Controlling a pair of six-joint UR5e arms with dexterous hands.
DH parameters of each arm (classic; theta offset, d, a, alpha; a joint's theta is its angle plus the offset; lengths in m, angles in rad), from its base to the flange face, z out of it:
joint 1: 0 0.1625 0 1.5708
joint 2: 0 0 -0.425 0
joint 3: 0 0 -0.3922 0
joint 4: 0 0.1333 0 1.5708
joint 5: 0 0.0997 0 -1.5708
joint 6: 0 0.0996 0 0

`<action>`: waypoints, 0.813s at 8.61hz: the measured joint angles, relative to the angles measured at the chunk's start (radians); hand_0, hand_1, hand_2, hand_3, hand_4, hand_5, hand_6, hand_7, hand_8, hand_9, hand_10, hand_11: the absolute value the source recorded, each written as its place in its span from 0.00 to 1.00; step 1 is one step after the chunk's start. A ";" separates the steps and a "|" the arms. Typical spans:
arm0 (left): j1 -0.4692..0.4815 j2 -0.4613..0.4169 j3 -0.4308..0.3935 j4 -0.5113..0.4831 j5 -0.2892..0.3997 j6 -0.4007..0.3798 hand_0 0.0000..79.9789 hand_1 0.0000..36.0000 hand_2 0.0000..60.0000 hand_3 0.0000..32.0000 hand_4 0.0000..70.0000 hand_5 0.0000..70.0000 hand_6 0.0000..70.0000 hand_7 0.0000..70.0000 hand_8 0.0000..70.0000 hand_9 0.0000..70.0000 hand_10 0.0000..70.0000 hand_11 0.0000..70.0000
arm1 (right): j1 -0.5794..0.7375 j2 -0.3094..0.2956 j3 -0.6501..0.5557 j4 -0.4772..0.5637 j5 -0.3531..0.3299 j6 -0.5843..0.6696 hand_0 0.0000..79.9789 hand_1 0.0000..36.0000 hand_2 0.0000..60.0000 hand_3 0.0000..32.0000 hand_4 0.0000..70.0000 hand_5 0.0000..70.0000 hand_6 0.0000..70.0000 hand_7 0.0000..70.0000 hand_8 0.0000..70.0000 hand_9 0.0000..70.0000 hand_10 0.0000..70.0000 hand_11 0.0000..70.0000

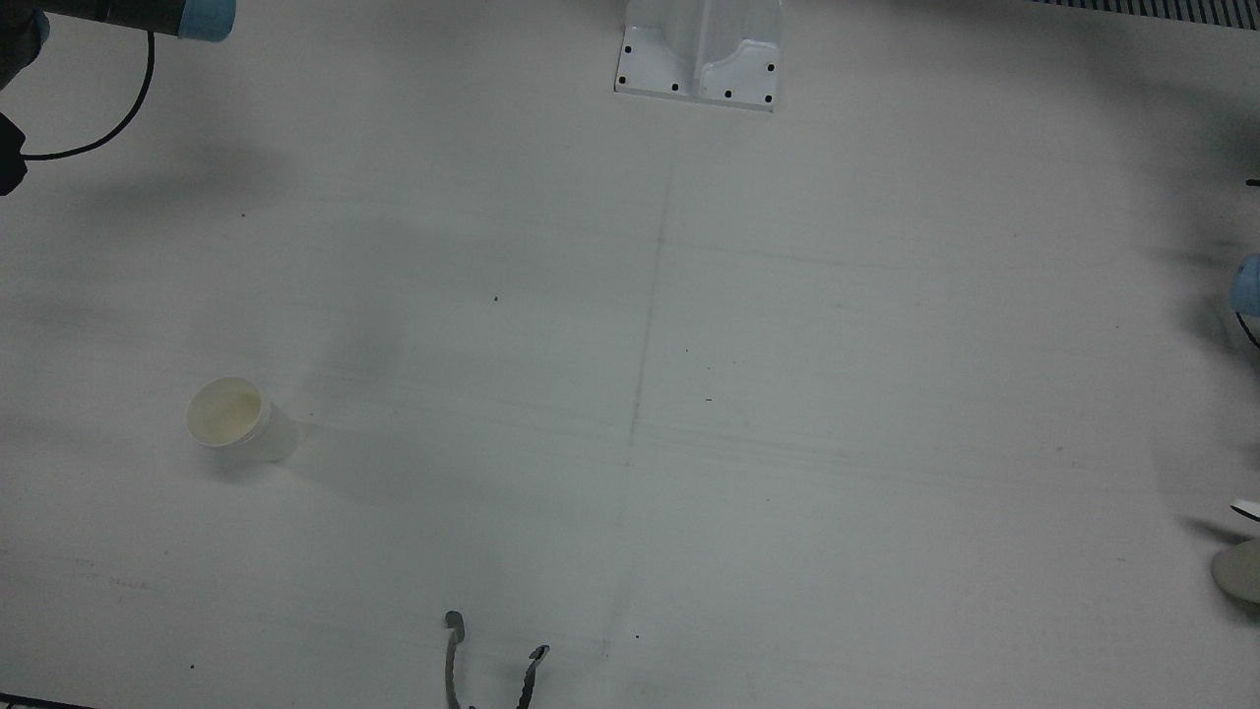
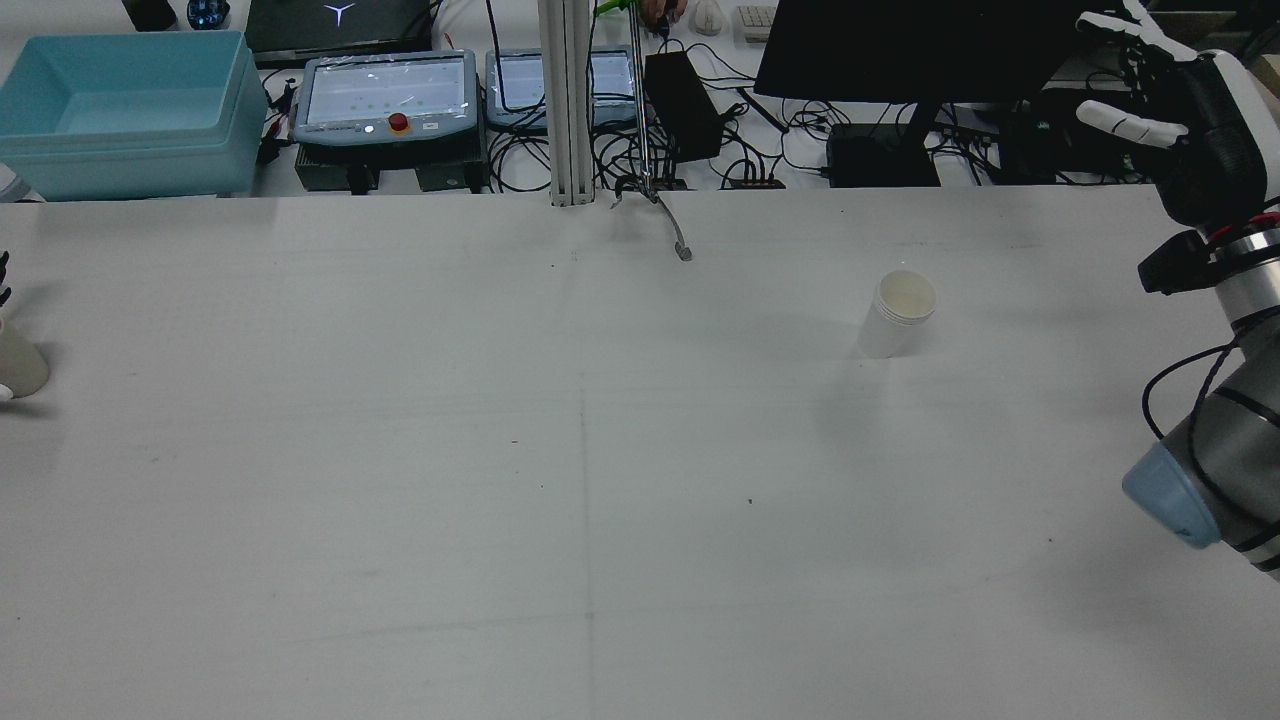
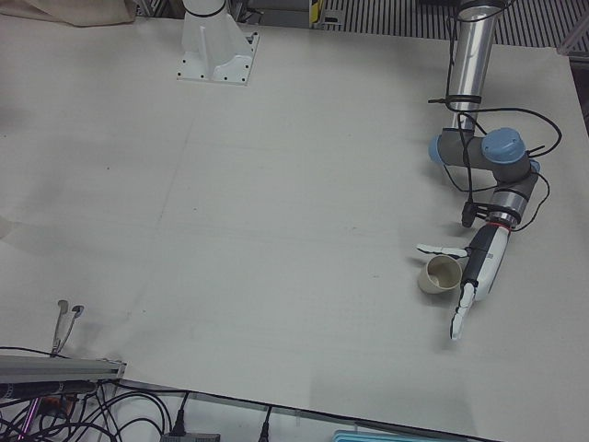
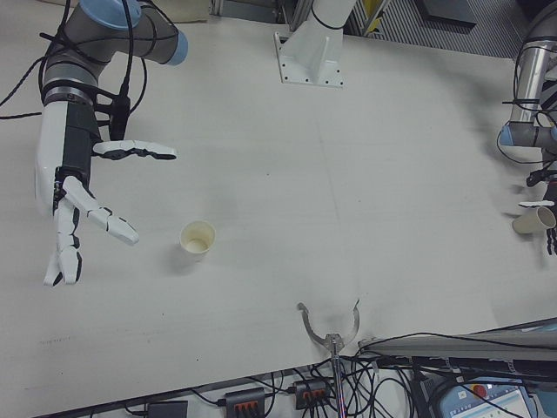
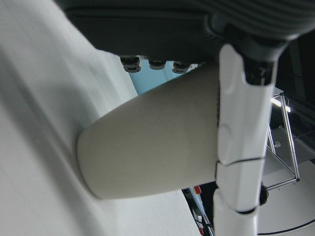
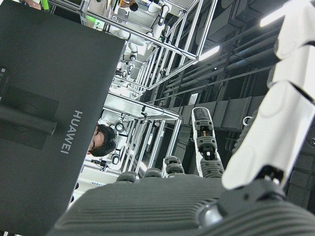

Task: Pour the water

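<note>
Your left hand cradles a beige paper cup on the white surface; your right hand hangs spread and empty beside a second paper cup.

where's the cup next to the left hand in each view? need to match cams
Front view: cup cut off at the right edge, low.
Rear view: at the left edge, mid-height.
Left-front view: lower right, beside the left hand.
Right-front view: far right edge.
Left hand view: fills the centre.
Right hand view: not in it.
Shared landmark: the other cup standing alone on the table.
</note>
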 measured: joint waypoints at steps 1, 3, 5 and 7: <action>0.002 0.000 0.000 0.001 0.001 -0.002 0.79 0.69 0.00 0.00 0.25 0.16 0.00 0.06 0.00 0.00 0.04 0.09 | 0.000 0.000 0.000 0.000 0.000 0.000 0.57 0.34 0.23 0.00 0.26 0.16 0.06 0.10 0.00 0.00 0.00 0.00; 0.003 -0.001 0.000 0.005 0.001 -0.004 0.83 0.62 0.00 0.00 0.66 0.28 0.03 0.12 0.00 0.00 0.05 0.11 | 0.000 0.000 0.000 0.000 0.000 0.001 0.57 0.34 0.23 0.00 0.26 0.16 0.06 0.11 0.00 0.00 0.00 0.00; 0.003 -0.001 -0.003 0.016 0.001 -0.008 0.89 0.57 0.00 0.00 0.94 0.46 0.11 0.24 0.03 0.05 0.08 0.14 | 0.000 0.000 -0.001 0.000 0.000 0.001 0.57 0.34 0.23 0.00 0.26 0.16 0.06 0.11 0.00 0.00 0.00 0.00; 0.004 0.000 -0.009 0.036 -0.004 -0.011 0.92 0.58 0.00 0.00 0.91 0.46 0.14 0.26 0.08 0.13 0.09 0.16 | 0.001 0.000 -0.001 0.000 0.000 0.001 0.57 0.34 0.24 0.00 0.26 0.16 0.06 0.11 0.00 0.00 0.00 0.00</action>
